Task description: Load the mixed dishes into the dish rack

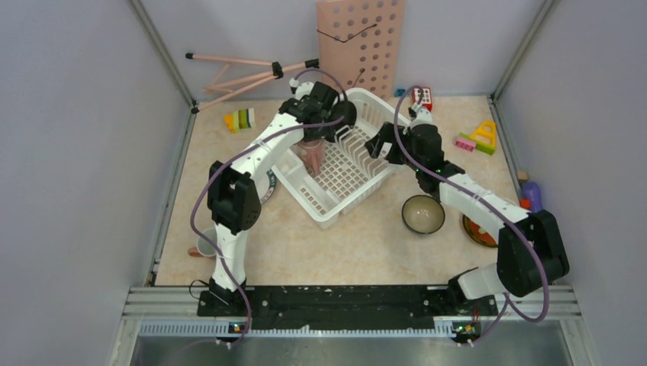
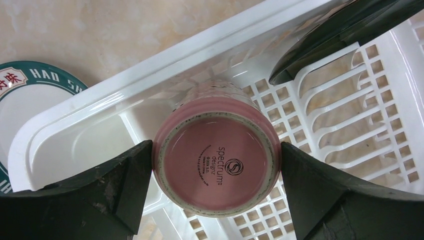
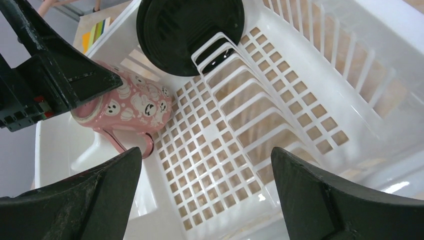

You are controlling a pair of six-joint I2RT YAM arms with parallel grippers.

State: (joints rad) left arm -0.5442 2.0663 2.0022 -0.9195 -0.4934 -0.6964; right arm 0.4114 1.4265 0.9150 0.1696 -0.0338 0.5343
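Observation:
My left gripper [image 1: 308, 136] is opening around a pink cup [image 2: 216, 162], its base facing the wrist camera, inside the left end of the white dish rack [image 1: 336, 200]. In the right wrist view the cup [image 3: 131, 106] has ghost faces and its handle points down, close to the grid floor. A black plate [image 3: 187, 30] stands in the dividers. My right gripper [image 1: 376, 146] is open and empty over the rack's grid floor [image 3: 215, 145]. A bowl [image 1: 423, 214] sits right of the rack. A teal-rimmed plate [image 2: 30, 95] lies left of it.
An orange plate [image 1: 478, 231] lies partly under my right arm. A mug [image 1: 204, 245] sits by the left arm's base. A purple cylinder [image 1: 532, 194], toy blocks [image 1: 241, 119] [image 1: 478, 137], a pink perforated board [image 1: 360, 42] and a tripod [image 1: 244, 72] stand around the edges.

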